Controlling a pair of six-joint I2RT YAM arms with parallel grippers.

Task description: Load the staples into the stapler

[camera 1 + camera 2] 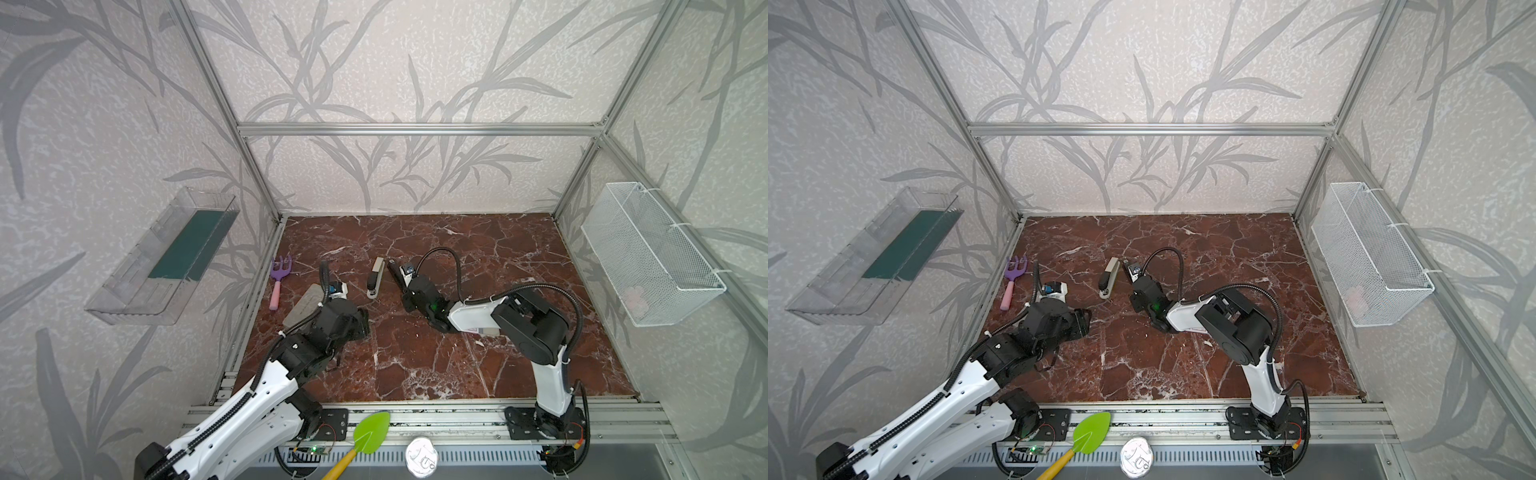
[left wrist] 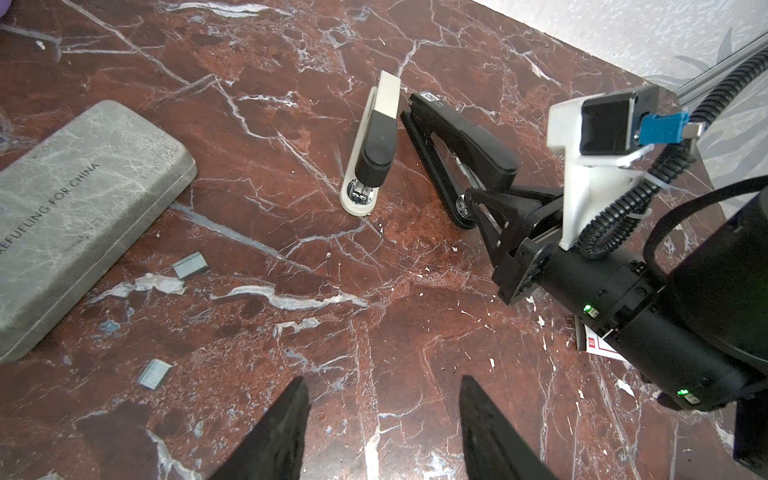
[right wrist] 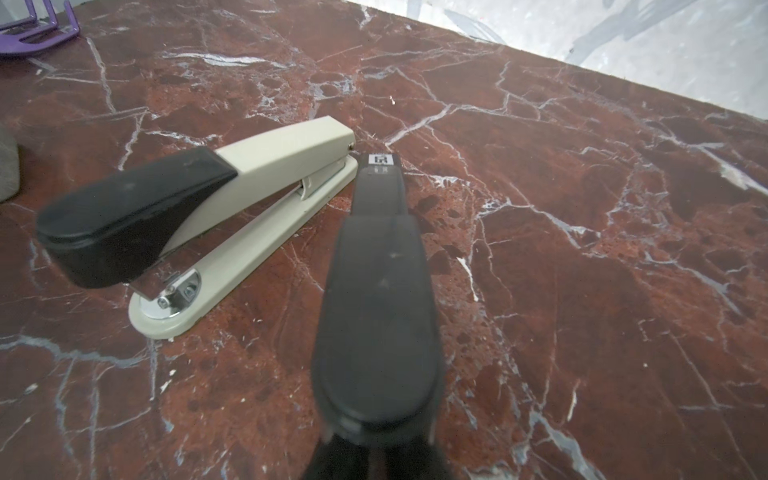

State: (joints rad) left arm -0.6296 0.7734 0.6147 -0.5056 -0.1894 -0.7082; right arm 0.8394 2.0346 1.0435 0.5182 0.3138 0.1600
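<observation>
The all-black stapler (image 2: 457, 137) lies beside a beige-and-black one, its top arm lifted at an angle off the base; it also fills the middle of the right wrist view (image 3: 376, 291). My right gripper (image 3: 376, 453) is shut on the stapler's rounded end, also visible in the left wrist view (image 2: 473, 203). Two loose grey staples blocks (image 2: 190, 264) (image 2: 154, 374) lie on the marble near a grey case. The white box with a red mark (image 2: 598, 347) peeks out from under the right arm. My left gripper (image 2: 384, 415) is open over bare marble, holding nothing.
The beige-and-black stapler (image 1: 376, 276) almost touches the black one. A grey case (image 2: 75, 216) lies at the left, a purple hand rake (image 1: 278, 282) beyond it. A wire basket (image 1: 648, 253) and a clear tray (image 1: 162, 257) hang on the walls. A green shovel (image 1: 370, 432) and a can (image 1: 422, 459) sit at the front rail.
</observation>
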